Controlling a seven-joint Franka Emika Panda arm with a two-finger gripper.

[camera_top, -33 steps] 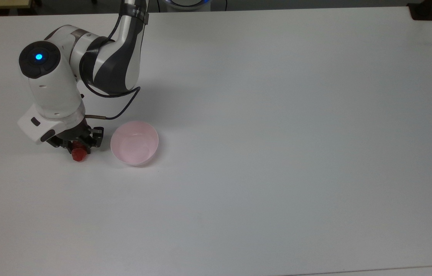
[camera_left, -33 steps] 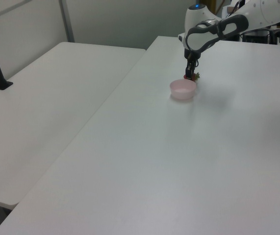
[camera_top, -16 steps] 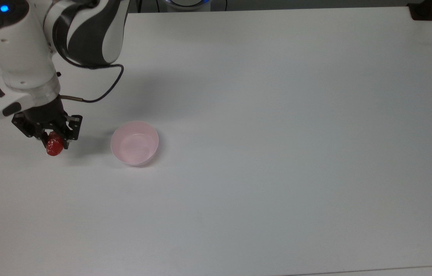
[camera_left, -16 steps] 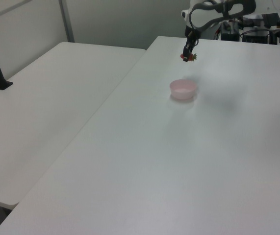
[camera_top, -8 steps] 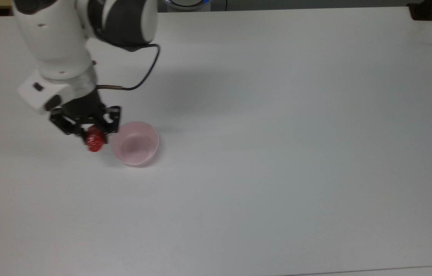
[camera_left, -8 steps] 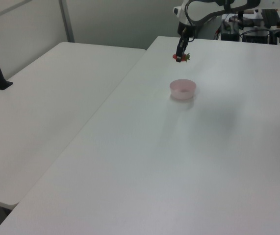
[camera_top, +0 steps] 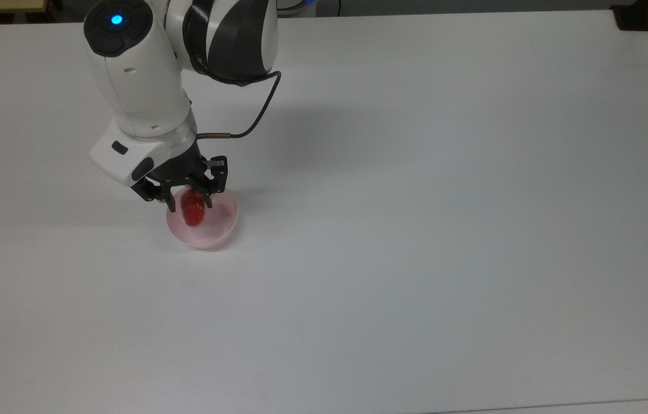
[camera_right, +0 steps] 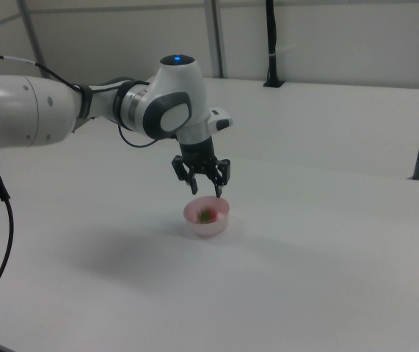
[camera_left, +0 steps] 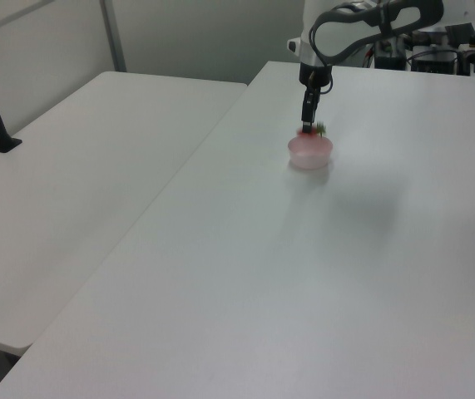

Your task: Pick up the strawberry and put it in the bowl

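one strawberry [camera_top: 192,211], one bowl [camera_top: 221,229], one tool [camera_top: 188,202]. strawberry lies in the bowl on the surface [camera_top: 415,230]. tool fingers apart just above it; 2 s ago it clamped the berry beside the bowl.

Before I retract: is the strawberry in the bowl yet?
In. The strawberry lies inside the bowl, below the gripper, jaws open.

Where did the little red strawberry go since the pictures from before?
The gripper lifted the small glossy red strawberry off the white table, carried it toward the top view's right, and now it sits inside the small round pale pink bowl. In the right view the jaws stand spread just above the bowl, so the strawberry looks let go. The bowl stayed where it was.
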